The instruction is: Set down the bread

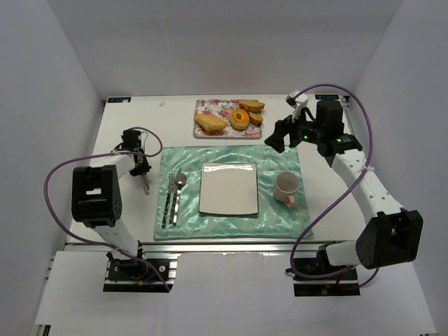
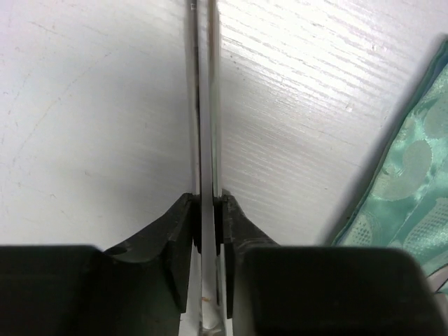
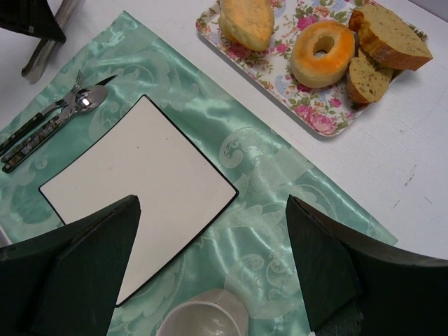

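Above the green mat (image 3: 280, 182), the right gripper (image 3: 212, 203) hangs wide open, so best reach over the floral tray (image 3: 316, 119) and straddle the ring bread (image 3: 311, 66) lying there from above, clear of its neighbours, while the left gripper (image 2: 208, 203) pinches a thin metal utensil (image 2: 208, 105).

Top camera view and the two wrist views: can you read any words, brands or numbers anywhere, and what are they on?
No text here can be read.
Left blue sticker, far-left corner: too small to read.
Right blue sticker, far-right corner: too small to read.
Floral tray: flower pattern only, no words.
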### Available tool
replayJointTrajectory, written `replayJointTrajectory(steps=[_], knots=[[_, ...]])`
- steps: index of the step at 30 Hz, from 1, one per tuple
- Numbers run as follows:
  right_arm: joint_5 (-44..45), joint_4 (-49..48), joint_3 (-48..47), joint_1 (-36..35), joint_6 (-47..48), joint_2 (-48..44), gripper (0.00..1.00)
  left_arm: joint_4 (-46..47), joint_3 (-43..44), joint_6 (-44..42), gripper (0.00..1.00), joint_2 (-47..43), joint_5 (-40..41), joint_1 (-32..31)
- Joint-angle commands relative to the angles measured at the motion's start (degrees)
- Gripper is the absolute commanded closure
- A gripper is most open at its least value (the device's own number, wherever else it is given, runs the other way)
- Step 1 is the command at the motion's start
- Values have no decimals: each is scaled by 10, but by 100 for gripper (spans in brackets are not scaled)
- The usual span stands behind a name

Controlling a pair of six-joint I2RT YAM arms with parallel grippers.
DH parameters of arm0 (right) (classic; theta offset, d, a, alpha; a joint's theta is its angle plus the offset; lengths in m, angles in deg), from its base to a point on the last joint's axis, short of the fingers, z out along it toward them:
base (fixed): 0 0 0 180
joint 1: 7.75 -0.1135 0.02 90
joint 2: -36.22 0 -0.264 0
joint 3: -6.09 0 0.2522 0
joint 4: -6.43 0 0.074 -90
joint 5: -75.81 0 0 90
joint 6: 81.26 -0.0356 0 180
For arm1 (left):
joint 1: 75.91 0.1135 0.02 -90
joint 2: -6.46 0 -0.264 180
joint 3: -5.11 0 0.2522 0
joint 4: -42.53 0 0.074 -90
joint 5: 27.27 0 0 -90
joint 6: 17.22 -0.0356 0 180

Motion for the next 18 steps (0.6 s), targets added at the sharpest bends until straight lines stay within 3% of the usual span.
replayJointTrajectory(steps=[1, 5, 8, 9, 12, 16, 18], knots=[[-13, -19, -23, 6, -6, 0, 11, -7, -20, -1, 74, -8, 2, 2], [-15, -19, -20, 7, -6, -3, 11, -29, -13, -9, 91, -58, -32, 2], [-16, -22, -16, 10, -8, -4, 11, -59, 10, -13, 93, -121, -93, 1], [-17, -23, -15, 11, -8, -4, 11, -62, 16, -7, 91, -154, -153, 1], [-19, -29, -11, 13, -14, -4, 11, -71, 39, 6, 85, -200, -216, -20], [-23, -32, -12, 13, -15, -3, 11, -99, 87, 20, 75, -200, -297, -67], [-25, -32, -13, 14, -16, -3, 11, -99, 104, 34, 65, -195, -328, -83]])
